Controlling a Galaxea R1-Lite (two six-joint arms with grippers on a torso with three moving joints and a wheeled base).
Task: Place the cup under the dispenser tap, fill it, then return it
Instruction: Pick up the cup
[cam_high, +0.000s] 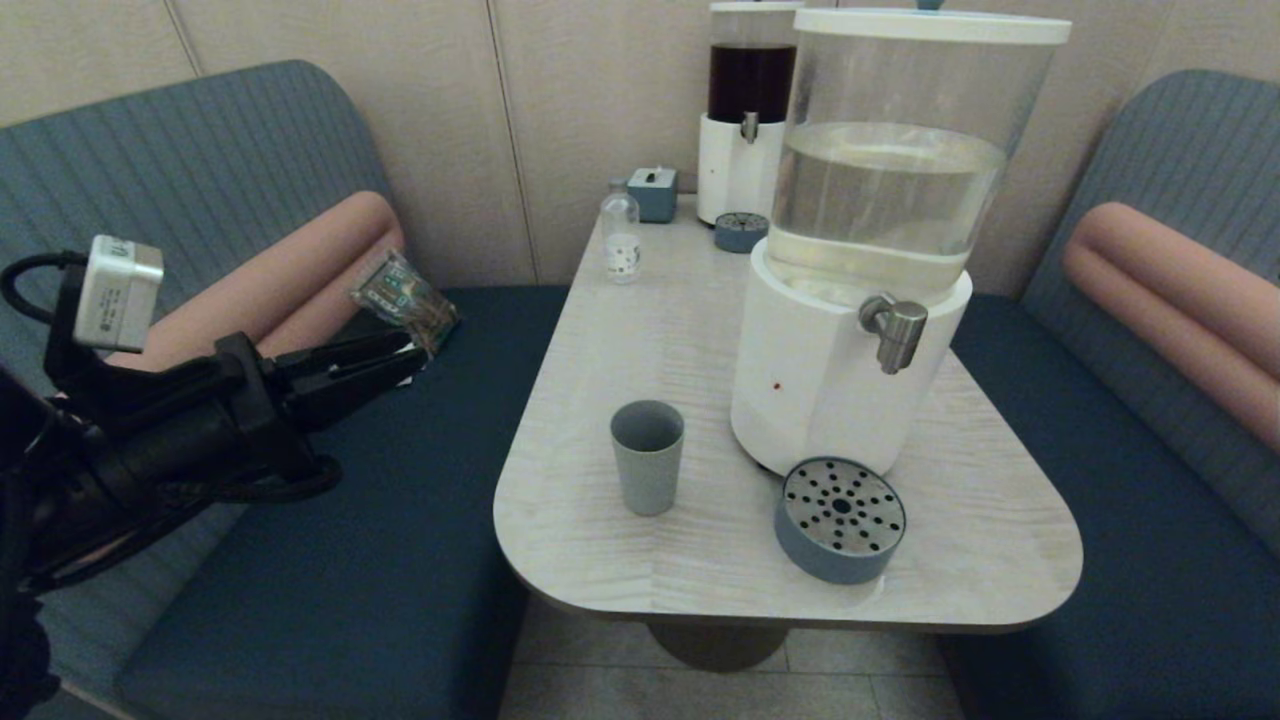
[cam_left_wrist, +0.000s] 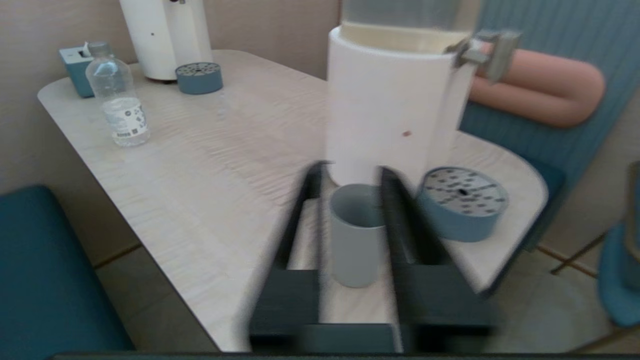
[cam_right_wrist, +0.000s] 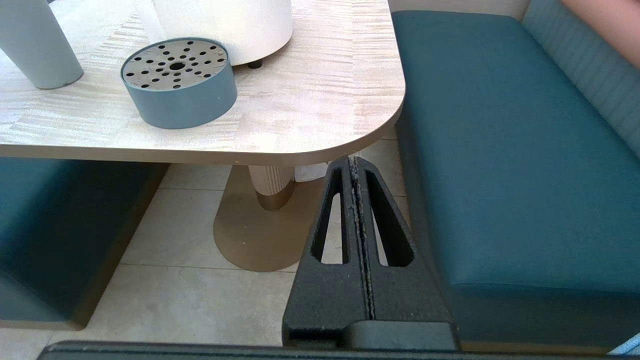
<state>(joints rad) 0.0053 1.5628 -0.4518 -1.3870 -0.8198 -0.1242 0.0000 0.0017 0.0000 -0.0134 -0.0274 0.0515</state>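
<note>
Grey-blue and matte, the cup (cam_high: 647, 456) stands upright on the near left part of the pale wood table (cam_high: 620, 330), empty as far as I can see into it, well apart from my left gripper (cam_high: 405, 365), which hangs out over the blue bench to the left of the table. My fingers there are spread wide and hold nothing; in the left wrist view the cup (cam_left_wrist: 356, 235) sits framed between them, so I judge the arm is lined up to come in from the side and take it around the wall. The drip tray (cam_high: 840, 518) lies near and right of the cup, roughly below the dispenser tap (cam_high: 893, 331), which juts from the white base toward the near right; the cup belongs on that tray, which is why it must cross rightward. My right gripper (cam_right_wrist: 356, 165) is parked low beside the table's near right corner, fingers pressed together, empty
</note>
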